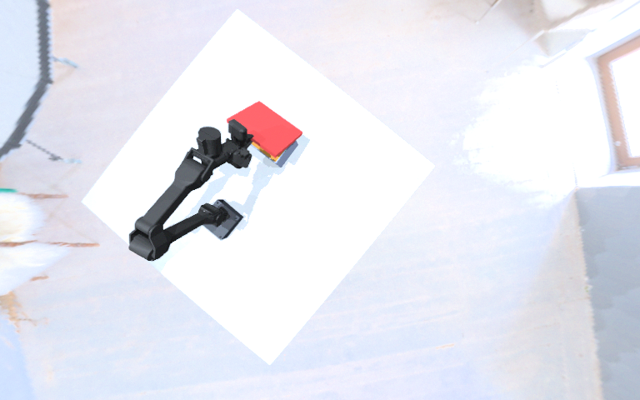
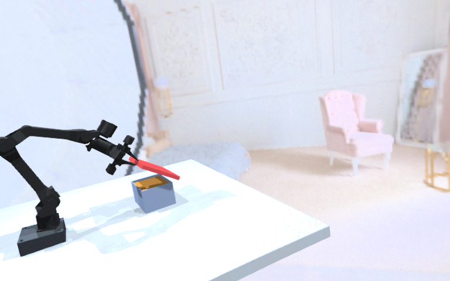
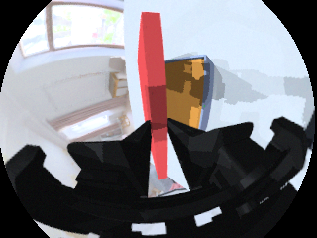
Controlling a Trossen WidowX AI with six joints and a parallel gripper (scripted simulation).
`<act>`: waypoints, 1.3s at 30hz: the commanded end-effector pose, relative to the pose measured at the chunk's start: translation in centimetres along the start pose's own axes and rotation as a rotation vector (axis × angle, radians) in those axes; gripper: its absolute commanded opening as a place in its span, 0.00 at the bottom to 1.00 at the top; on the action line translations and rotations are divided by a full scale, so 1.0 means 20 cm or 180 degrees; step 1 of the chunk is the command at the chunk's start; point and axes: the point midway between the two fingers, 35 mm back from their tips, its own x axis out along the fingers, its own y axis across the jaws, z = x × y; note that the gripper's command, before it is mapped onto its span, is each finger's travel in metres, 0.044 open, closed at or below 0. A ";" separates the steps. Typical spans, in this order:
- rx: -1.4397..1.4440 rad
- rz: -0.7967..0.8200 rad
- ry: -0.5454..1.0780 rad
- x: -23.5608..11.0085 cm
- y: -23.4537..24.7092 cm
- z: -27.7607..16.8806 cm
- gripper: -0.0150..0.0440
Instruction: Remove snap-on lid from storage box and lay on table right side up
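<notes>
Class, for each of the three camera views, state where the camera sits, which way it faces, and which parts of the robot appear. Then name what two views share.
Top: overhead, facing straight down on the white table; shows the whole black arm, its base plate and the flat red lid.
Exterior: beside the table, facing across it toward a pink armchair; shows the whole arm, the gripper clamping the tilted lid above the blue-grey box.
Wrist: on the arm's wrist, facing along the fingers; lid edge-on.
Shared: lid and open box with orange interior.

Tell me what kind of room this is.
Probably a living room or bedroom: a pink armchair on pale carpet, panelled walls, and a framed mirror leaning against the wall.
</notes>
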 end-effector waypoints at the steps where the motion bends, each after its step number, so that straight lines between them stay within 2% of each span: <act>1: 0.0012 0.0075 -0.0003 -0.04 0.06 0.00 0.25; 27: 0.0012 0.0074 -0.0003 -0.10 0.12 0.00 0.25; 39: 0.0006 0.0074 -0.0008 -0.09 0.09 0.12 0.25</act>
